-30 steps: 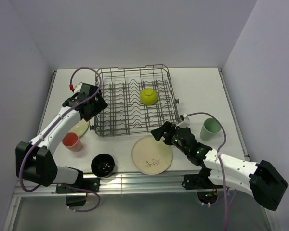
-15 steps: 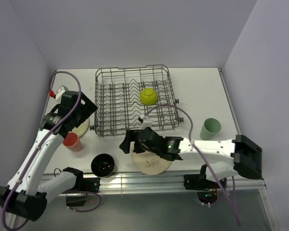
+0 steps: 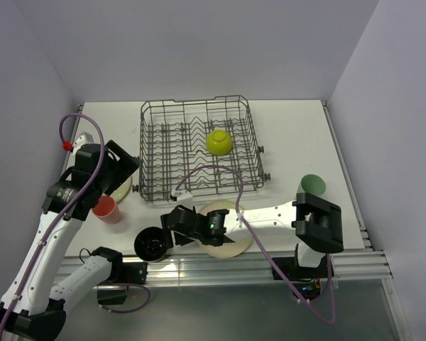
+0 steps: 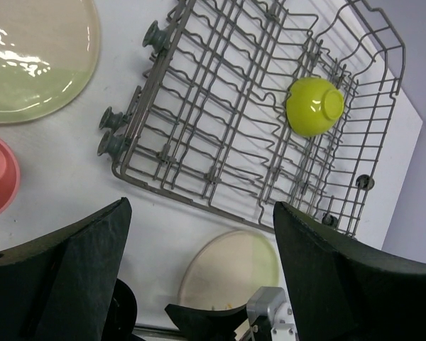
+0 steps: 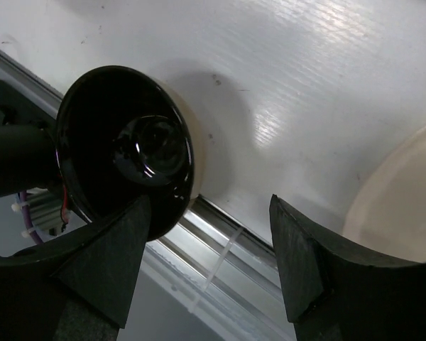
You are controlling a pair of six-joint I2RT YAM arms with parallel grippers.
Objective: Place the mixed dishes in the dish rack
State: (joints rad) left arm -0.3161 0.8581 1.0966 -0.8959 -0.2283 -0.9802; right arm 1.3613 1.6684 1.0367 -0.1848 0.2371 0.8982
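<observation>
The dish rack (image 3: 196, 104) sits mid-bench (image 3: 291, 128), and only the lime-green bowl (image 3: 219, 141) is loaded so far, resting mouth-down among the tines toward the rack's 3 o'clock side.

The other dishes ring the rack on the bench. The black bowl (image 3: 151, 244) is at 7 o'clock, the larger plate (image 4: 231, 270) at 6, the mint-green cup (image 3: 311, 186) at 4, and the smaller plate (image 4: 35, 57) and coral-pink cup (image 3: 105, 209) at 8.

The right arm stretches across the larger plate toward 9 o'clock, evidently so that its tool (image 5: 206, 213) can reach the black bowl. The jaws stand apart with nothing between them. In the wrist view the bowl's rim lies just beyond the left finger, not yet gripped.

The left tool (image 4: 199, 209) hangs wide and empty above the rack's 8 o'clock corner. It looks parked high there to keep clear of the reach. From that spot the smaller plate or the coral-pink cup would be its likely next pick.
</observation>
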